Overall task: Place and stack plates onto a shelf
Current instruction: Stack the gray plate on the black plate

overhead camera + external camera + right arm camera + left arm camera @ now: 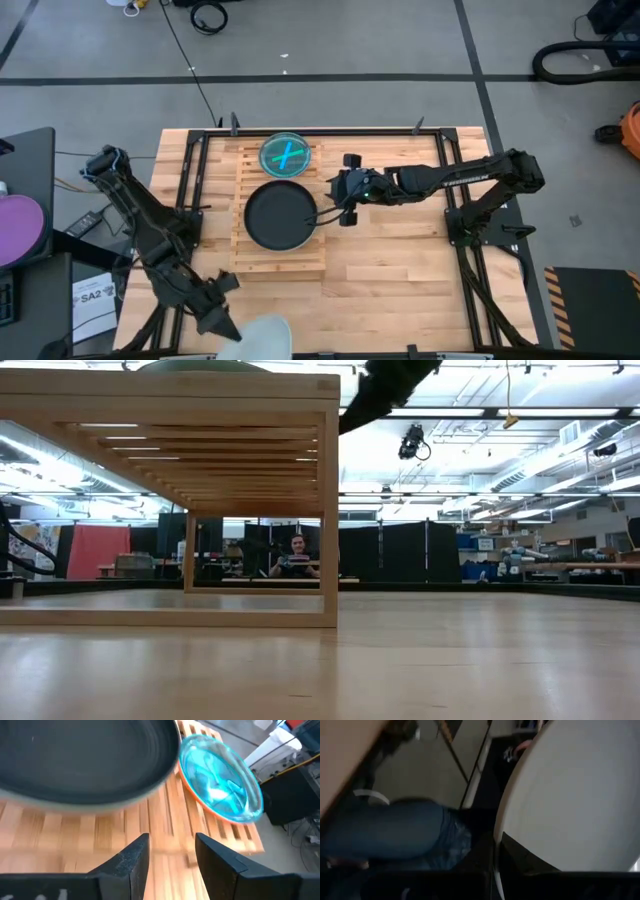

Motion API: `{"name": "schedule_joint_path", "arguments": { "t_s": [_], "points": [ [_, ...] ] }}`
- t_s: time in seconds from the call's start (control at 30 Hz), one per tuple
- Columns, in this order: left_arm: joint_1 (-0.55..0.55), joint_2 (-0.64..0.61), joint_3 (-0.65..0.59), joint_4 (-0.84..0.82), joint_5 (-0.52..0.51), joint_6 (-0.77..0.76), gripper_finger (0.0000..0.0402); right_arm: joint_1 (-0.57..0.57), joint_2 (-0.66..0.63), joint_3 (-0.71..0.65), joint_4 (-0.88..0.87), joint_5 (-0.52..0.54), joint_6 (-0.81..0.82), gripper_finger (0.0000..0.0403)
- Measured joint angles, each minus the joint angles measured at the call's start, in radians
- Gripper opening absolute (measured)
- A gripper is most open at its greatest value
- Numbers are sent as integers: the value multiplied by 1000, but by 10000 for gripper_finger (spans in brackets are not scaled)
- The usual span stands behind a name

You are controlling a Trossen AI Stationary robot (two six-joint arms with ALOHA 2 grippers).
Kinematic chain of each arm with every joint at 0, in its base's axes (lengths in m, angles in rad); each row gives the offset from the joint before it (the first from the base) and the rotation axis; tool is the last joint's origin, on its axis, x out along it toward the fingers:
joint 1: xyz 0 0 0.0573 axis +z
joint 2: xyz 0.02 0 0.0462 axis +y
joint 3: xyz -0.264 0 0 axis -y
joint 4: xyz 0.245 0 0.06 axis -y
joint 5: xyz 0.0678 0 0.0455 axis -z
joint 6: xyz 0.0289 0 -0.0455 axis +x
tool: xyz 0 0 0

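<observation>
Whitish plate (262, 338) clamped in the left gripper (222, 322), at the table's (400, 270) near edge.
High view: right gripper (336, 203), jaws parted and empty, just beside a dark plate (279, 215) on the shelf (280, 262); blue plate (286, 154) lies beyond it. Low view: shelf slats, a person far behind. Right wrist view: fingers (131, 857) apart, dark plate ahead of the tips.

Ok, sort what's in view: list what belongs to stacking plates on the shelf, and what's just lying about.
For the job:
- shelf
- dark plate, on the shelf
- blue plate, on the shelf
- whitish plate, held by the left gripper
- right gripper, open beside the dark plate

Lying about:
- purple disc
- printed sheet
- floor cable
</observation>
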Motion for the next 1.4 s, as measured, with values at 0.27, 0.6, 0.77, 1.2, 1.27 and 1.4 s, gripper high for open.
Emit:
{"name": "schedule_joint_path", "arguments": {
  "t_s": [0.27,0.6,0.77,1.2,1.27,1.4],
  "points": [
    [49,-152,0,-184,-122,67,17,8,-136,0,-143,-7,12,164],
    [252,-302,0,-488,-294,66,17,32,-286,0,-256,-9,117,164],
    [367,-340,0,-592,-296,66,17,41,-319,0,-294,-57,157,164],
    [590,-347,0,-719,-223,34,17,45,-313,0,-302,-167,169,164],
    [612,-346,0,-744,-205,12,19,45,-311,0,-306,-167,168,165],
    [646,-346,0,-809,-161,-15,22,45,-307,0,-307,-167,167,165]
  ]
}}
